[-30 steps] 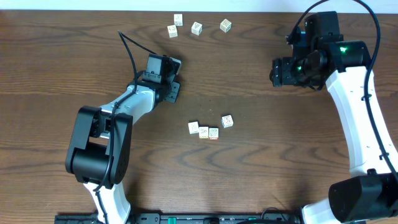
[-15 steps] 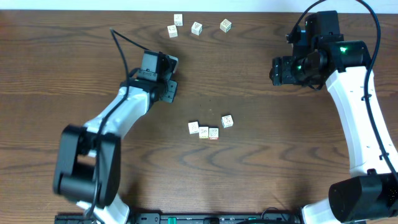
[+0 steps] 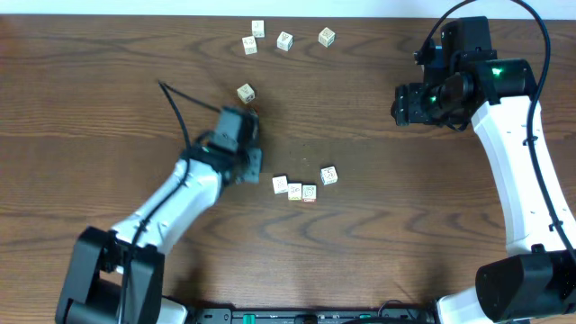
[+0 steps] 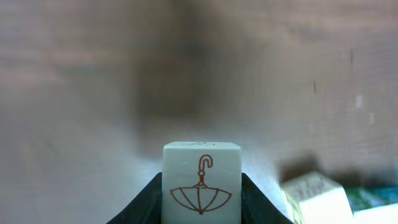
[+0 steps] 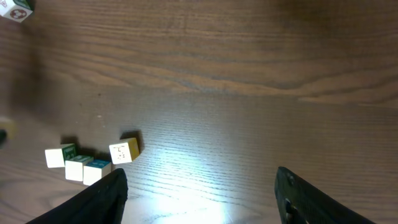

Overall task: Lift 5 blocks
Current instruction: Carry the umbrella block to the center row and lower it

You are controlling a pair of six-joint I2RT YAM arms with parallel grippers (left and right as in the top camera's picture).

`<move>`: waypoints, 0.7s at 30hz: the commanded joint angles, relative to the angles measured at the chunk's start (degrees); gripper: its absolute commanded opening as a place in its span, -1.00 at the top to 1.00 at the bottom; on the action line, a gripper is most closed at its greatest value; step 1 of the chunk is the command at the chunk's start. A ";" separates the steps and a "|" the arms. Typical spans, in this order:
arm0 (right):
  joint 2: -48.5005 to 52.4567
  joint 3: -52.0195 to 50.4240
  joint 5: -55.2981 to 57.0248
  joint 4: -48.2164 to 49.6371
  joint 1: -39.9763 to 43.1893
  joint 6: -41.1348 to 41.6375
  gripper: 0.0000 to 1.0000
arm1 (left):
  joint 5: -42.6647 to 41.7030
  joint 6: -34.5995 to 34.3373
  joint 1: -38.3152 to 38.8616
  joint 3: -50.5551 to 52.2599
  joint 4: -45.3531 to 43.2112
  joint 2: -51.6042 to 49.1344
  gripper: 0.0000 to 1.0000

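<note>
Left pincer (image 4: 202, 200) tight around umbrella block (image 4: 201, 167) — right pincer (image 5: 200, 182) wide apart, empty.

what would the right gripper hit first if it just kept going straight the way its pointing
Probably bare table. In the wrist view the open right gripper aims at plain wood, with the four blocks off to one side of its line; depth is unclear.

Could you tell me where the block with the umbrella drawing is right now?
In the left wrist view the umbrella block sits at bottom centre, held between the left hand's dark fingers, with another block low to its right.
</note>
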State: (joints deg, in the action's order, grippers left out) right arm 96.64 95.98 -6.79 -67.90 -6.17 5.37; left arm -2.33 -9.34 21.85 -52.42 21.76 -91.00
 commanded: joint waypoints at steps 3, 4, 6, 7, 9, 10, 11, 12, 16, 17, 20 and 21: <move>-0.48 0.61 0.33 -0.50 0.17 -0.74 -0.44 | 6.62 -12.87 7.32 4.35 -0.35 2.62 0.85; -0.48 0.61 0.33 -0.66 0.17 -0.76 -0.43 | 7.89 -14.19 8.52 4.68 -0.35 2.67 0.85; -0.48 0.59 0.35 -0.98 0.20 -0.76 -0.43 | 10.78 -17.09 10.88 5.11 -0.09 2.67 0.85; -0.48 0.59 0.35 -1.11 0.20 -0.76 -0.43 | 12.09 -18.40 11.80 5.27 0.09 2.67 0.85; -0.48 0.59 0.35 -1.31 0.20 -0.76 -0.42 | 13.79 -20.72 13.03 5.33 0.83 2.67 0.85; -0.48 0.59 0.35 -1.33 0.17 -0.76 -0.42 | 14.12 -21.51 13.31 5.33 1.18 2.67 0.85; -0.48 0.59 0.33 -1.33 0.17 -0.76 -0.42 | 14.21 -22.03 13.40 5.33 1.40 2.67 0.85; -0.48 0.59 0.33 -1.33 0.17 -0.74 -0.41 | 14.23 -22.56 13.38 5.35 1.62 2.67 0.85; -0.48 0.59 0.33 -1.33 0.17 -0.74 -0.41 | 15.45 -22.71 13.38 5.40 1.77 2.64 0.85; -0.48 0.59 0.33 -1.31 0.17 -0.74 -0.41 | 15.52 -22.69 13.38 5.40 1.75 2.64 0.85; -0.48 0.59 0.33 -1.31 0.17 -0.74 -0.41 | 15.47 -22.71 13.33 5.40 1.77 2.64 0.85; -0.48 0.59 0.33 -1.31 0.17 -0.74 -0.41 | 15.45 -22.73 13.33 5.40 1.77 2.64 0.85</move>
State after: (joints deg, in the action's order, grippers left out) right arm 96.64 95.98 -6.76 -69.17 -6.17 5.37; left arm 11.20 -30.74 35.20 -47.97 23.22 -89.43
